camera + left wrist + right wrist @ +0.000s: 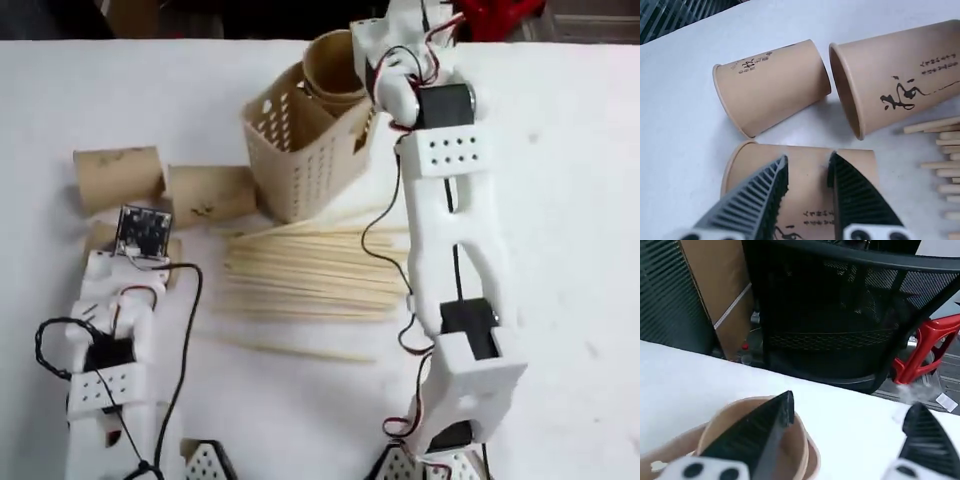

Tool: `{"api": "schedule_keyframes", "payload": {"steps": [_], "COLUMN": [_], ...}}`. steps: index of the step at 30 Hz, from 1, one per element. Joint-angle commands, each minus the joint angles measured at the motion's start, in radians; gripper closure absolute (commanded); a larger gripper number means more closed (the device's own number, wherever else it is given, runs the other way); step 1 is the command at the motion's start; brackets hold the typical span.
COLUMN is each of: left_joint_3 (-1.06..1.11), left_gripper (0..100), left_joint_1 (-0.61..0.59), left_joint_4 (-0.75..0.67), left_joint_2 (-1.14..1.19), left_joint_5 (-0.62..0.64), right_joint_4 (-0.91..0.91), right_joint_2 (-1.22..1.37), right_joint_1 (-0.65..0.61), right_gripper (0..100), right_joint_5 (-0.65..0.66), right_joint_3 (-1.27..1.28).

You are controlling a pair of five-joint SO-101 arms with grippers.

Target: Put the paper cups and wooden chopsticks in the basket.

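Three paper cups lie on their sides on the white table. Two of them (118, 178) (210, 192) rest side by side left of the basket, and they appear as cups (772, 85) (900, 75) in the left wrist view. The third cup (805, 175) lies under my left gripper (808, 159), which hovers open just above its side. A pile of wooden chopsticks (310, 270) lies in the middle. The perforated beige basket (300, 160) holds stacked cups (335, 65). My right gripper (850, 425) stands wide open over those stacked cups (800, 445).
The basket leans beside the right arm (445, 170), which stretches across the table's right half. One stray chopstick (300, 350) lies nearer the front. A black mesh chair (840, 315) and a red stool (925, 350) stand beyond the far table edge.
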Motion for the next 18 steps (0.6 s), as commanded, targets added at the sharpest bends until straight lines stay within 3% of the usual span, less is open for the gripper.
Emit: {"api": "schedule_keyframes", "payload": {"steps": [1,3,9,18], "left_joint_3": [0.009,0.008,-0.064,-0.534], "left_gripper": [85,85,85,85], "left_joint_1": [0.018,0.013,-0.022,-0.048], "left_joint_4": [-0.003,-0.003,0.032,0.545], "left_joint_2": [-0.005,-0.005,0.001,0.004], "left_joint_5": [-0.011,-0.011,-0.003,-0.002], "right_joint_4": [0.028,0.154,0.535,0.816], "right_joint_2": [-0.016,-0.022,-0.082,-0.091], "right_joint_1": [0.016,0.028,0.102,0.189], "right_gripper": [65.7,69.7,95.7,98.2], "right_joint_5": [0.0,0.0,0.002,0.051], "right_joint_3": [-0.046,-0.054,-0.044,-0.043]}}
